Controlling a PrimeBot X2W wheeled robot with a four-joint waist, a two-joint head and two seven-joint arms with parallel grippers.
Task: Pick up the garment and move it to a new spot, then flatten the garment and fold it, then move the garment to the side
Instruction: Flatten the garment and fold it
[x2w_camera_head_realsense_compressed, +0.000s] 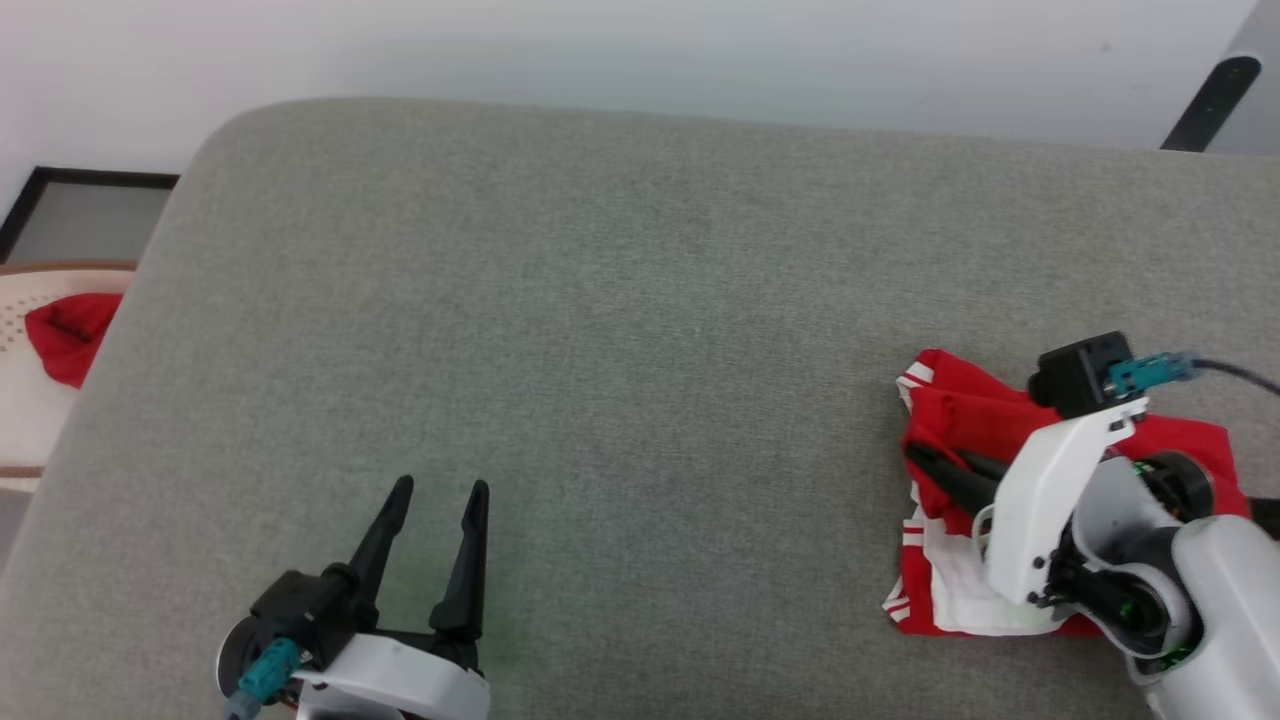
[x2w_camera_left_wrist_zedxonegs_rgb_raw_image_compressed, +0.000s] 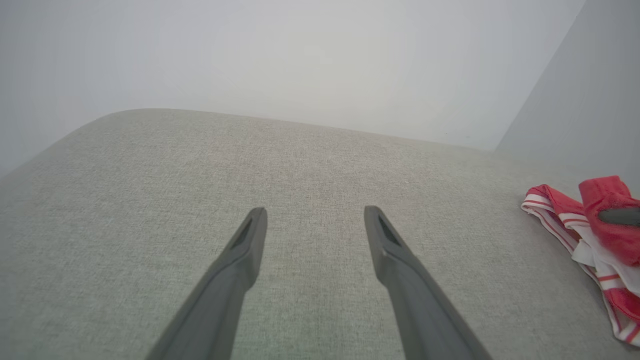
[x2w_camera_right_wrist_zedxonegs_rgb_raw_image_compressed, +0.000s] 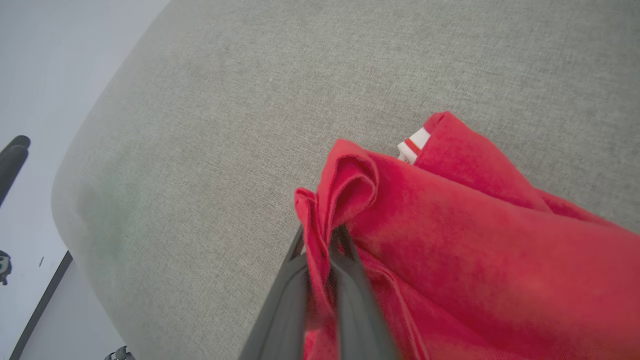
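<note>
The garment (x2w_camera_head_realsense_compressed: 960, 415) is a red jersey with white parts and red-white striped trim, bunched on the right of the grey cushion (x2w_camera_head_realsense_compressed: 640, 330). My right gripper (x2w_camera_head_realsense_compressed: 925, 458) reaches in from the right and is shut on a red fold of it; in the right wrist view the cloth (x2w_camera_right_wrist_zedxonegs_rgb_raw_image_compressed: 450, 240) is pinched between the two dark fingers (x2w_camera_right_wrist_zedxonegs_rgb_raw_image_compressed: 350, 300). The garment's striped edge (x2w_camera_left_wrist_zedxonegs_rgb_raw_image_compressed: 565, 220) shows at the right of the left wrist view. My left gripper (x2w_camera_head_realsense_compressed: 438, 492) stands open at the lower left, well apart from the garment, nothing between its fingers (x2w_camera_left_wrist_zedxonegs_rgb_raw_image_compressed: 245, 250).
A small plain red cloth bundle (x2w_camera_head_realsense_compressed: 68, 335) lies on a pale perforated surface (x2w_camera_head_realsense_compressed: 20, 400) beyond the cushion's left edge. A dark frame (x2w_camera_head_realsense_compressed: 60, 180) sits at the far left. A white wall runs behind, with a dark bar (x2w_camera_head_realsense_compressed: 1210, 105) at top right.
</note>
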